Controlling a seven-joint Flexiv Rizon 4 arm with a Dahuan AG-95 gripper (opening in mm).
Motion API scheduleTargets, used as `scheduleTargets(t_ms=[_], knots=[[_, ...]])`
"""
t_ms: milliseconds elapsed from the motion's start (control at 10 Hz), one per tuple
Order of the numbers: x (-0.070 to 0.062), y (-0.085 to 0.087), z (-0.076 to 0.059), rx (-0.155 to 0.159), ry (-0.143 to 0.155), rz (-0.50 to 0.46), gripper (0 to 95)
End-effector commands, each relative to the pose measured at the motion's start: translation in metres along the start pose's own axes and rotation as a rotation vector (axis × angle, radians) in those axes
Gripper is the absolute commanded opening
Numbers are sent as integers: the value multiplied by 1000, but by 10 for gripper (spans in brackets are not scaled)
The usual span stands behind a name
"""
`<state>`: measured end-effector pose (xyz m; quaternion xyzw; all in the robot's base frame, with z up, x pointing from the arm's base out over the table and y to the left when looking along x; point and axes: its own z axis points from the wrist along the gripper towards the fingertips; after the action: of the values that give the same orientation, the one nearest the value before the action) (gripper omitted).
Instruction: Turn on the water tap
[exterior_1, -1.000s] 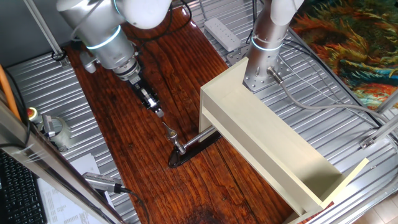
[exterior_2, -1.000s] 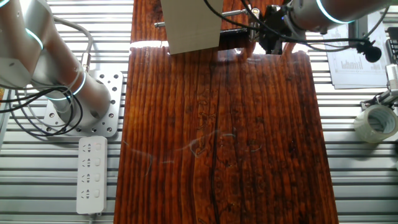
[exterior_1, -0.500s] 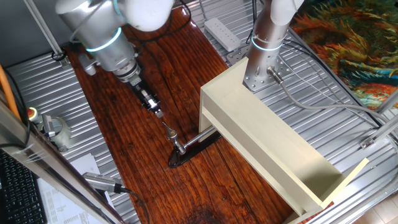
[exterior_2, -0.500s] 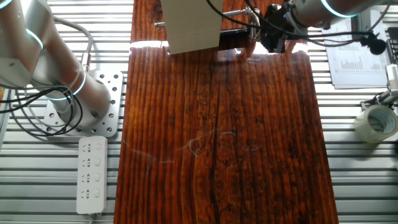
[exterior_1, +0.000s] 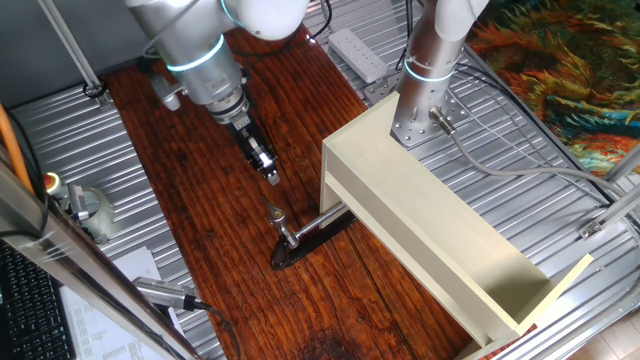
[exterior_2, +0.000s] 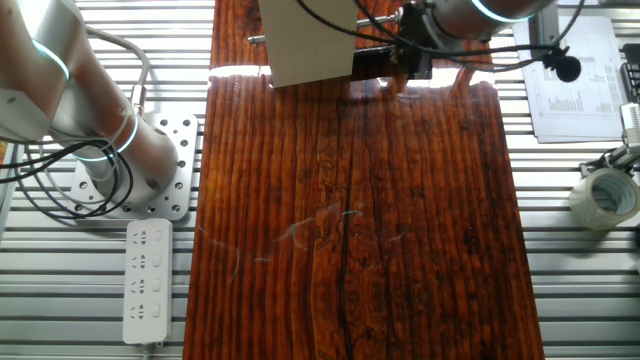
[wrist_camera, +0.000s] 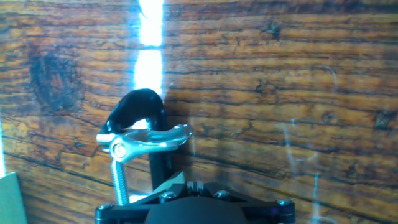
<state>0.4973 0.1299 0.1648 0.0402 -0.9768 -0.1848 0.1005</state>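
The water tap (exterior_1: 284, 234) is a small chrome faucet on a dark oval base plate (exterior_1: 305, 244), standing on the wooden board just left of the beige box. Its thin lever handle (exterior_1: 275, 214) points up and away from the box. My gripper (exterior_1: 271, 178) hangs a little above and behind the handle tip, shut and empty, not touching it. In the hand view the chrome lever (wrist_camera: 148, 140) lies crosswise just ahead of my fingertips, with my gripper (wrist_camera: 191, 184) at the bottom edge. In the other fixed view my gripper (exterior_2: 408, 62) is at the board's far edge and hides the tap.
A long beige open box (exterior_1: 440, 230) lies right of the tap, its end almost over the base plate. A second arm's base (exterior_1: 425, 100) stands behind it. A silver cylindrical tool with a cable (exterior_1: 165, 292), a tape roll (exterior_2: 604, 197) and a power strip (exterior_2: 145, 265) lie off the board.
My gripper has moved slightly right, toward the tap's handle. The tap shows no clear change.
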Motion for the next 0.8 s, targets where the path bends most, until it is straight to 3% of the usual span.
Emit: scheduleTargets(t_ms=[100, 500, 800], knots=[[-1, 2, 2, -1, -13, 1, 0], [-7, 13, 0, -24, -21, 4, 0], [-12, 17, 2, -25, -19, 10, 0]])
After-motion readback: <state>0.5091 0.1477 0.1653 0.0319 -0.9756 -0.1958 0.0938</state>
